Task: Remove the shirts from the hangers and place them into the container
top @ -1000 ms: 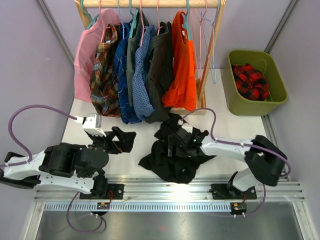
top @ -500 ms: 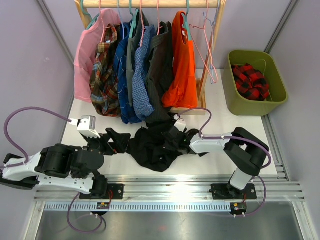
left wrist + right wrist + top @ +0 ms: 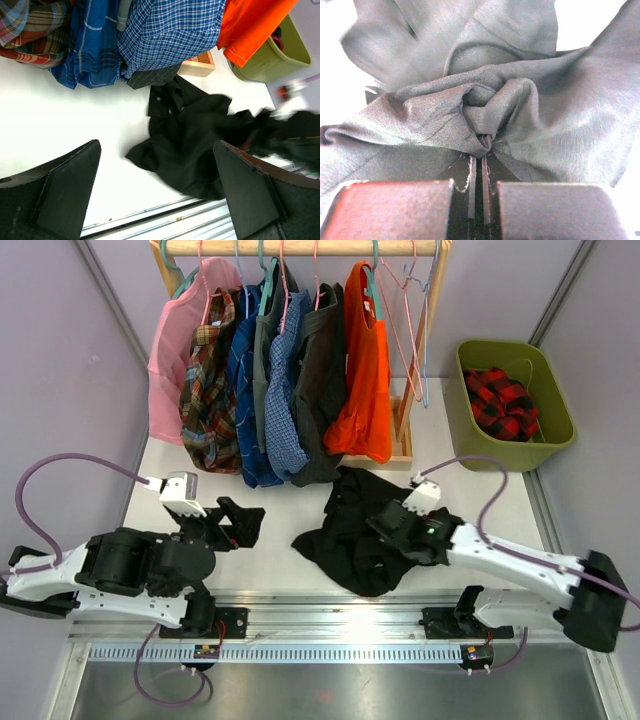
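Sprawling black shirt [image 3: 347, 545], rumpled, creased

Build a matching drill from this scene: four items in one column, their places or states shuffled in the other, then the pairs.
1. black shirt
2. red-and-black plaid shirt
3. orange shirt
4. left end effector

A. hanging from the wooden rail
B. open, holding nothing
C. lying in the green container
D. crumpled on the table, pinched by the right end effector

Pairs: 1-D, 2-C, 3-A, 4-B
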{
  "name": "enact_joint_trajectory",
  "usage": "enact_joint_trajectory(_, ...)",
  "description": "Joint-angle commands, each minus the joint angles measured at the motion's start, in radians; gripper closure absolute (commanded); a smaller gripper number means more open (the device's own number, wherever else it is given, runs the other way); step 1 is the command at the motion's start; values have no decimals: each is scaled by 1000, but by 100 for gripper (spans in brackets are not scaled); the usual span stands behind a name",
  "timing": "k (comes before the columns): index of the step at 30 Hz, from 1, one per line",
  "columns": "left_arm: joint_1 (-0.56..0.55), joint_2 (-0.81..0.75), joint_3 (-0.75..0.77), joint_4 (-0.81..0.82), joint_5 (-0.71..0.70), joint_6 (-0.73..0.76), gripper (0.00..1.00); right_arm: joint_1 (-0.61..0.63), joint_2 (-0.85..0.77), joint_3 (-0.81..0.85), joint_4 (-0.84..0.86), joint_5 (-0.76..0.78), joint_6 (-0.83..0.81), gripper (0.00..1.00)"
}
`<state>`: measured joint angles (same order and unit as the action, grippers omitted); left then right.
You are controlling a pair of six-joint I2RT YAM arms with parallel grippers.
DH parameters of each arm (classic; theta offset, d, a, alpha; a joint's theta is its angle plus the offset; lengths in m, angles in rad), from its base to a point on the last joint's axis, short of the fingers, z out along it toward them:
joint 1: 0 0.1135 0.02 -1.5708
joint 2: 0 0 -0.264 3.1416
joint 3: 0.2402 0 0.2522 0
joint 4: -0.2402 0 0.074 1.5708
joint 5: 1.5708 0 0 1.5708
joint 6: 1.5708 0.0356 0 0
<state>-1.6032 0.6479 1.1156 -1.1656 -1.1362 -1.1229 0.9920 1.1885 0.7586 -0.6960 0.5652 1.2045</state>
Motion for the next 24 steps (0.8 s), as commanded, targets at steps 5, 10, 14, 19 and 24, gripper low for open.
enact_joint_trajectory(5,-6,48,47,81,-19,37,1,2,-225,295,-423,473,26,100)
enact_joint_trajectory(10,-6,76,75,113,-2,80,1,-4,-239,548,-580,683,18,100)
enact_joint_trajectory(14,-6,79,84,148,18,118,1,-21,-239,715,-530,856,-121,100)
enact_joint_trajectory(19,-4,71,84,193,30,159,1,-56,-306,687,168,967,-957,100)
enact_joint_trajectory(24,-6,73,87,239,58,215,1,-210,-258,723,706,790,-1383,100)
